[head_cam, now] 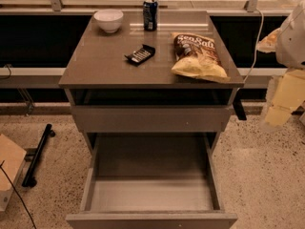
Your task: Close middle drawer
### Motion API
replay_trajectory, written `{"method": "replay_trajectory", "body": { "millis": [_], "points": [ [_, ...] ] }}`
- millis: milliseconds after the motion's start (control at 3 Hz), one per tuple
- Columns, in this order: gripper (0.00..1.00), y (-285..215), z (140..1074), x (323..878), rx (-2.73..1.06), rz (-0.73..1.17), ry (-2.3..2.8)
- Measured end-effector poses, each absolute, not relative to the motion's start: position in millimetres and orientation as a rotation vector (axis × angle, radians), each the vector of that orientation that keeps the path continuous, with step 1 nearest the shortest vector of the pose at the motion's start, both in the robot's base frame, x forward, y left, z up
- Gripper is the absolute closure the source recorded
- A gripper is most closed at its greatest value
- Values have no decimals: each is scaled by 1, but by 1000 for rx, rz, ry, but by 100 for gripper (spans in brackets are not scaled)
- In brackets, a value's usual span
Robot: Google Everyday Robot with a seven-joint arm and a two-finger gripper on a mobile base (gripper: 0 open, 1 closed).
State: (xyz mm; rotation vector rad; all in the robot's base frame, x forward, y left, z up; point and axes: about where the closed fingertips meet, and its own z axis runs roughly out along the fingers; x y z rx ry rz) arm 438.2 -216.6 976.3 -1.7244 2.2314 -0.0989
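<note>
Since the pulled-out middle drawer (151, 219) looks empty, rigid and easy-sliding, the gripper (280, 103) at right, parted wide, should push the handleless near front.

One camera, set high in front of the cabinet (119, 61), looks down at it from close by; the middle drawer (151, 194) fills the lower frame; the gripper (280, 104) hangs at the right edge.

Open floor (259, 175) lies between the gripper (281, 106), at the right edge, and the pulled-out middle drawer (151, 219); left of it a black bar (38, 154) and box (8, 168) crowd the floor
</note>
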Motion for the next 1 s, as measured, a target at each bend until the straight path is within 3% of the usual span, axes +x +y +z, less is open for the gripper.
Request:
{"method": "replay_trajectory", "body": {
  "millis": [333, 1000],
  "points": [
    [0, -217, 976, 438, -1725, -99, 2231],
    [41, -210, 952, 429, -1804, -59, 2183]
  ]
}}
